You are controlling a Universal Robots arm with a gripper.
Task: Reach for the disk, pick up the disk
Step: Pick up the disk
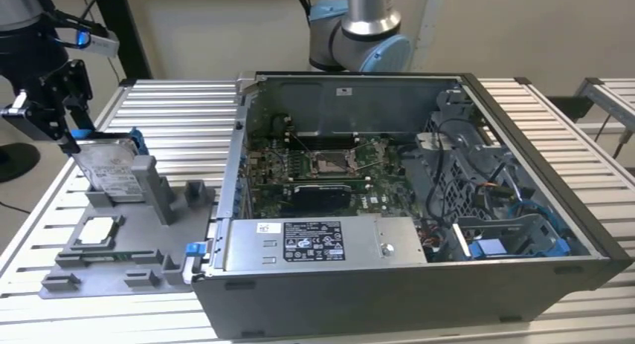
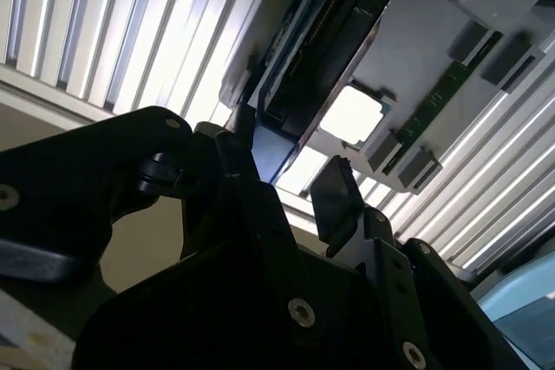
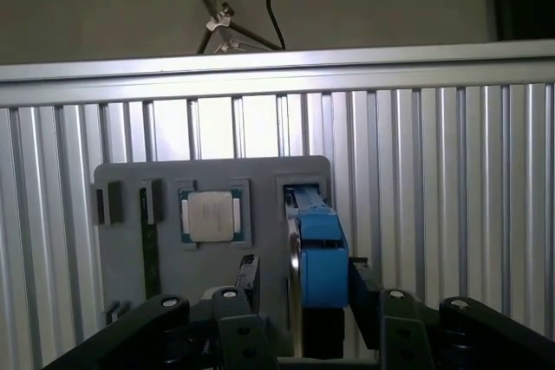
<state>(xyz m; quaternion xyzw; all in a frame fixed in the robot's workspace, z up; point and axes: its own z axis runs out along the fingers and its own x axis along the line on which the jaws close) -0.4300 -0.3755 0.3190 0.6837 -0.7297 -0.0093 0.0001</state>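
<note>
Straddling the disk, the black gripper hangs open over the grey plastic holder, one finger on each side with a gap showing in the first wrist view. The disk is flat, silver-grey and blue-framed. It stands on edge in the holder's slot, its long axis about upright. A square silver chip lies flat in the holder. The disk's labelled face is turned toward the exterior view's camera.

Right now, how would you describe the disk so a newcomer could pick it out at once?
On the exterior view's left of the open computer case, a grey tray lies on the slatted table. The disk stands on edge at its far end, silver with a blue bracket; the square chip lies flat.
</note>
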